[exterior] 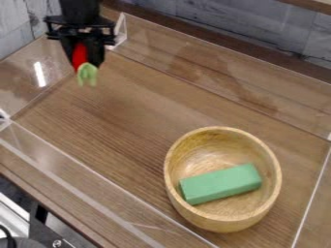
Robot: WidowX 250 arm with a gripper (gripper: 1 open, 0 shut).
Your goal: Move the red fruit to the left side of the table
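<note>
While the end effector (81,50) hangs over the counter's (155,116) far left corner, clamped shut on the fruit (84,66), the fruit dangles straight below it, long axis upright, leafy cap down. Whether the cap touches the wood is unclear. The arm's top is cropped. A bowl (223,177) sits well apart.

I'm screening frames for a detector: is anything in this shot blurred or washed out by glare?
Camera view: the black gripper and the small red fruit with a green cap in its jaws look softly smeared; the round wooden bowl and green rectangular block are sharper; pale reflections streak the clear acrylic walls.
</note>
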